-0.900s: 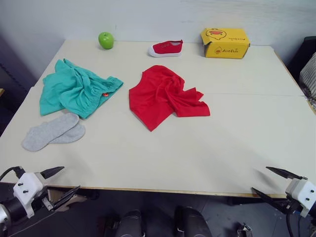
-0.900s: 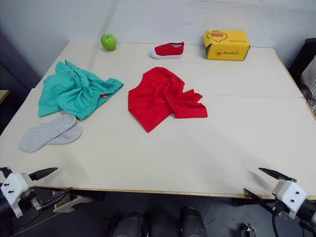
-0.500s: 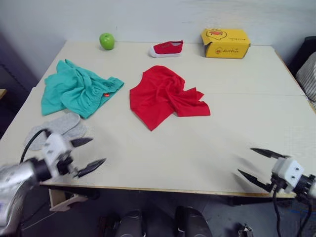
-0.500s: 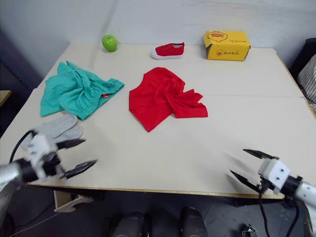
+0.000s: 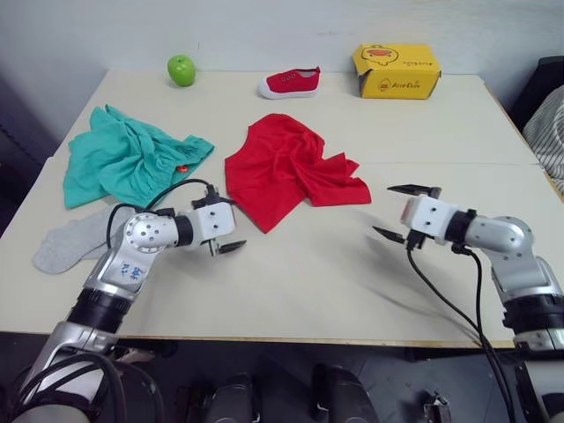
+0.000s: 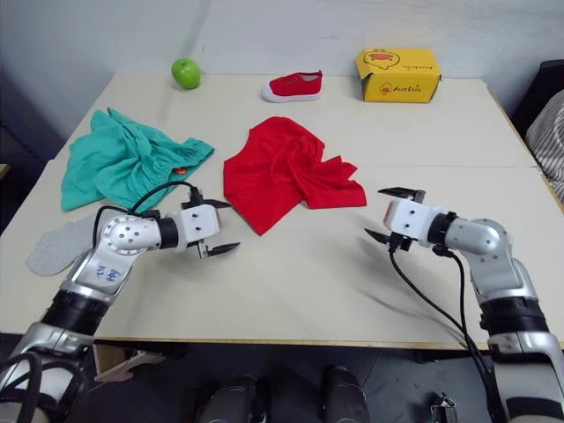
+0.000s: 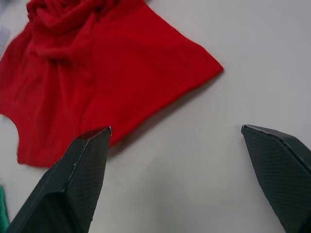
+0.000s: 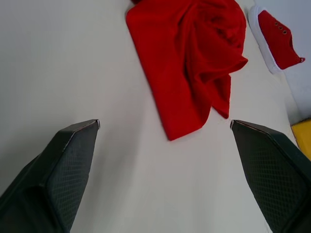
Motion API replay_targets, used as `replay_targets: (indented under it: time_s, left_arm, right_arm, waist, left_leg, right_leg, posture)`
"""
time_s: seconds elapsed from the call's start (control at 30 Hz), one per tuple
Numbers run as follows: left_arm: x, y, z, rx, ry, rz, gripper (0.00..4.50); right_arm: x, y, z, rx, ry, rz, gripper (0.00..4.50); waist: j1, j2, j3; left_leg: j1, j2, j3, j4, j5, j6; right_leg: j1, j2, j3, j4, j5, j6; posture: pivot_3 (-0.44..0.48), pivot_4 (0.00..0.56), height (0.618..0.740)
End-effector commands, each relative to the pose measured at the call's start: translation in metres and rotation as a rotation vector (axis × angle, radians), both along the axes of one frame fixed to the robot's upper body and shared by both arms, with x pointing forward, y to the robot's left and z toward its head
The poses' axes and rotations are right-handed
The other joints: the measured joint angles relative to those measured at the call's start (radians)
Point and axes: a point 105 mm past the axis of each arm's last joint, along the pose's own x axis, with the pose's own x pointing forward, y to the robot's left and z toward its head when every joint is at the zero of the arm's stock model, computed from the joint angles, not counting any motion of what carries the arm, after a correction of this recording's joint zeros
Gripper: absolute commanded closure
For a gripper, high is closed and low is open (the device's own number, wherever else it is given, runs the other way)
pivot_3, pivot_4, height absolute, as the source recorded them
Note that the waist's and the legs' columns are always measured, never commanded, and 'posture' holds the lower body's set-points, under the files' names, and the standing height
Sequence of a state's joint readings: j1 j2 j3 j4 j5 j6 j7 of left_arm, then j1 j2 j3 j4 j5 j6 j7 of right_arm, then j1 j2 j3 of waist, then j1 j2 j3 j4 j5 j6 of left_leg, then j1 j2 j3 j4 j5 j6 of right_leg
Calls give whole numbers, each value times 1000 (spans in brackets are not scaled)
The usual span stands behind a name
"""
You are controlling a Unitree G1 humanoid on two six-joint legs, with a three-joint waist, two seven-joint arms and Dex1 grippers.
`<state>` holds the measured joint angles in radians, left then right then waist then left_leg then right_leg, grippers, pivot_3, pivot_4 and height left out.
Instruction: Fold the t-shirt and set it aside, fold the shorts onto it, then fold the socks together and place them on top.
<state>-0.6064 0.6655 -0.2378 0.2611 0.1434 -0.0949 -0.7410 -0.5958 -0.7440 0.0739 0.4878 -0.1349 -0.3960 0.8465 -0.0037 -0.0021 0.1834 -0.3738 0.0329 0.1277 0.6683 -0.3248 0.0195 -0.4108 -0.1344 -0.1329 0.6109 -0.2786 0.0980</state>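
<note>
I saw a broad table (image 5: 370,291) with a pale cream top and a thin wooden edge along its near side. A faint seam ran across the top from side to side, about halfway back. Behind the far edge stood a plain off-white wall (image 5: 282,26), evenly lit, with no hard shadows on it. To the left of the table the space dropped into a dark grey area. At the far right corner I made out something dark (image 5: 546,84), perhaps a chair back, and below it a piece of striped cloth (image 5: 551,132). Under the near edge the floor (image 6: 397,388) looked dark grey.
</note>
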Motion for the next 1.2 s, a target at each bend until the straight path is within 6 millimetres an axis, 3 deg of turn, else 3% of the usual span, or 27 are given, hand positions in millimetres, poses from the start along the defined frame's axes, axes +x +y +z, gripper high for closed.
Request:
replay_targets:
  time_s: [0.03,0.17,0.47,0.6,0.87,0.97,1.07,1.2]
  left_arm:
    - [10,-10,1,21,-69,-19,0]
    - [19,-21,-14,76,-79,-49,0]
    - [45,-53,-17,96,-125,-82,0]
    - [48,-55,-23,105,-102,-90,932]
    - [51,-48,-20,37,-83,-54,3653]
    - [53,-44,-14,0,-85,-32,4483]
    - [54,-43,-12,-32,-86,-22,4483]
    - [53,-35,-8,-75,-93,1,4500]
  right_arm:
    - [14,3,8,-22,-49,-23,73]
    - [23,11,5,-49,-48,-10,73]
    - [42,22,3,-80,-75,-33,73]
    - [53,22,3,-106,-94,-81,0]
    - [64,30,-11,-163,-71,-111,0]
    - [68,31,-16,-198,-60,-137,0]
    - [71,31,-19,-223,-63,-158,0]
    - [75,31,-24,-222,-59,-198,863]
  waist:
    - [0,0,0]
    - [3,0,0]
    - [2,0,0]
    - [-1,0,0]
    - [-15,0,0]
    - [-26,0,-1]
    - [-28,-1,-1]
    - [-30,-1,-1]
  left_leg:
    - [0,0,1,0,0,0]
    - [0,1,5,3,1,1]
    - [0,-1,7,12,2,5]
    - [1,0,7,12,2,5]
    - [1,0,7,12,2,5]
    - [2,0,4,12,2,6]
    - [2,0,2,12,2,5]
    - [2,0,1,12,2,5]
  right_leg:
    - [0,0,0,0,0,0]
    - [0,-1,1,2,1,1]
    - [2,-6,2,9,2,3]
    - [2,-7,2,10,2,3]
    - [2,-7,3,11,2,3]
    - [2,-7,3,12,2,3]
    - [2,-7,3,12,2,3]
    - [2,-8,3,12,2,3]
  posture:
    - [0,150,740]
    - [0,150,740]
    - [0,150,740]
    - [0,150,740]
    - [0,150,740]
    - [0,150,740]
    - [0,150,740]
    - [0,150,740]
